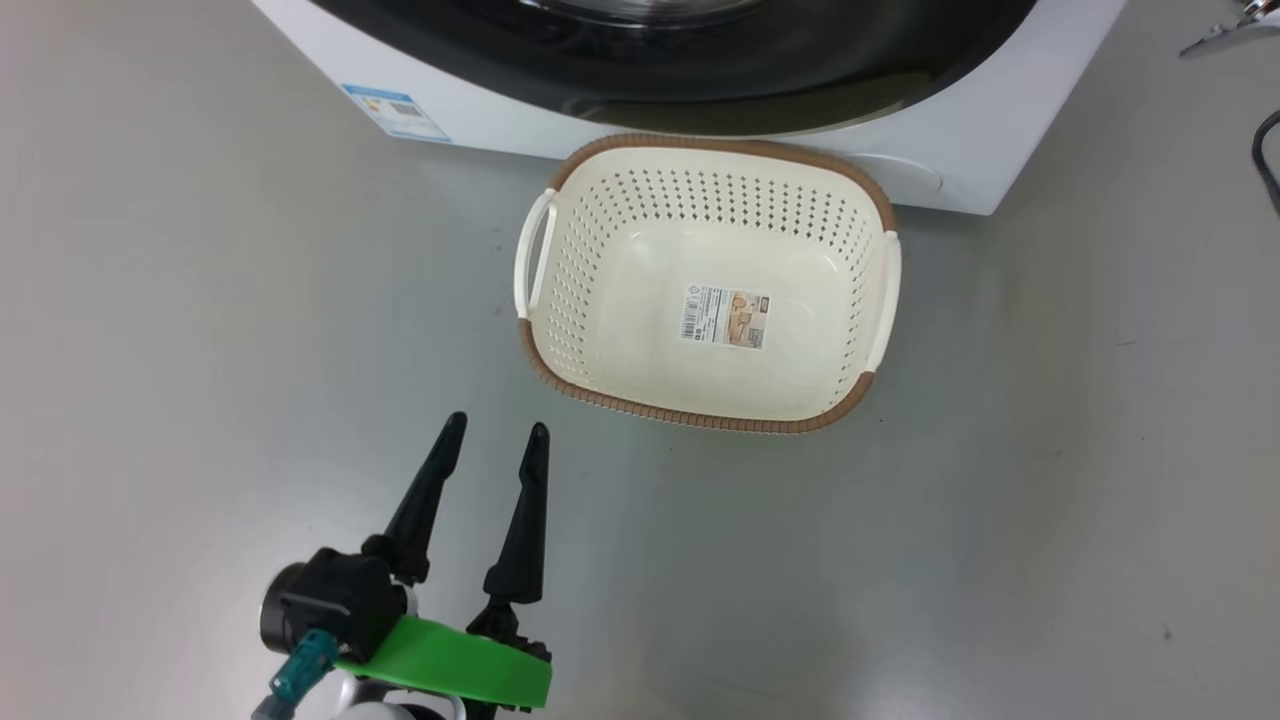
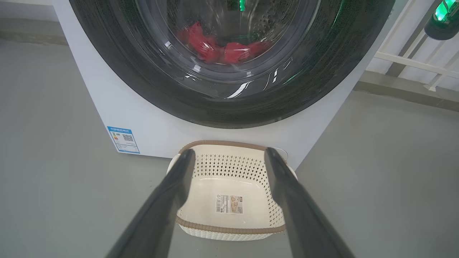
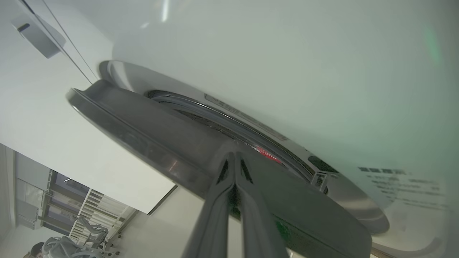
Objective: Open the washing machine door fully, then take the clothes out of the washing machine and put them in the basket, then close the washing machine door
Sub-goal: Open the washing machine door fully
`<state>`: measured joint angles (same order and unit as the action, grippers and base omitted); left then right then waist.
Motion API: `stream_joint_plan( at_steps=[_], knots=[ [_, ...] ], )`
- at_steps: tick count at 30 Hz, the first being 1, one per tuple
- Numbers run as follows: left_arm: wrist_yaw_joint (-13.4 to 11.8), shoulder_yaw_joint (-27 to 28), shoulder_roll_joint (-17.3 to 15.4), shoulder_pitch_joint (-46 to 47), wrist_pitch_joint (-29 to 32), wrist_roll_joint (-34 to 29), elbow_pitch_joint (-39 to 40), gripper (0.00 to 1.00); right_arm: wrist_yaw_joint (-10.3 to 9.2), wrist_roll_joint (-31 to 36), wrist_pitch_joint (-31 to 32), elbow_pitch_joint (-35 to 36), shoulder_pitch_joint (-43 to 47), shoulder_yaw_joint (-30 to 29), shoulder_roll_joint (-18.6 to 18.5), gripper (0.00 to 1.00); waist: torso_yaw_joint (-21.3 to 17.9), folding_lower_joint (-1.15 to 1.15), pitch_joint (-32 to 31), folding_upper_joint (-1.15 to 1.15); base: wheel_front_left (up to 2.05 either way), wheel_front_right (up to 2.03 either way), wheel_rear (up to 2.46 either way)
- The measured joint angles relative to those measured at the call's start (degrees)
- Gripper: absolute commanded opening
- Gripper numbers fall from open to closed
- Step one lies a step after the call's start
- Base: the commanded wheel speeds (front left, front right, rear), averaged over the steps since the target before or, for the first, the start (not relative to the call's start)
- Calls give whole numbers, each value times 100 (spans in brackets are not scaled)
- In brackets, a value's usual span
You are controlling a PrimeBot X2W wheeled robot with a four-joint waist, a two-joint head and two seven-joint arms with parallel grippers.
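The grey floor (image 1: 200,350) lies bare between the left gripper (image 1: 497,428) and the basket (image 1: 690,190), and a dark cable (image 1: 1265,160) curls at the far right edge of the head view. A white railing (image 2: 412,61) stands off to one side of the washing machine (image 2: 150,122), and a grey office chair (image 3: 89,233) sits far back in the room. The left gripper hangs low with its two dark fingers spread wide and nothing between them. It points at the basket, which stands upright and empty on the floor, its far rim close against the machine's white front just below the washing machine door (image 2: 229,111). The red clothes (image 2: 233,52) lie inside the drum, seen through the door's glass. Up at the door's side, the right gripper (image 3: 235,156) has its fingers pressed tight together with nothing between them. Its tips rest at the door's dark rim, where a narrow gap shows against the white front; whether they reach behind the rim I cannot tell. A blue label (image 2: 123,139) with a QR code sits at the machine's lower corner, and a paper label (image 1: 727,317) with a barcode lies on the basket's bottom. Grey printing (image 3: 391,179) on the machine's front is too blurred to read.
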<state>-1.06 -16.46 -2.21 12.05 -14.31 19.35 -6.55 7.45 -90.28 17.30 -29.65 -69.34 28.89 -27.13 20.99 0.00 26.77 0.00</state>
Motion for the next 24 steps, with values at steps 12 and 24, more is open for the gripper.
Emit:
stream_joint_plan(
  at_steps=[12, 24],
  knots=[
    [0, -65, 8, 112, 0, 58, 15, 100, -30, -27, 376, -152, -259, 76, -96, 0, 132, 0, 142, 0, 0, 0, 0],
    [0, -79, 14, 103, 0, 49, -9, 100, -42, 9, 593, 129, 133, 304, -77, 0, 99, 0, -139, 0, 0, 0, 0]
  ],
)
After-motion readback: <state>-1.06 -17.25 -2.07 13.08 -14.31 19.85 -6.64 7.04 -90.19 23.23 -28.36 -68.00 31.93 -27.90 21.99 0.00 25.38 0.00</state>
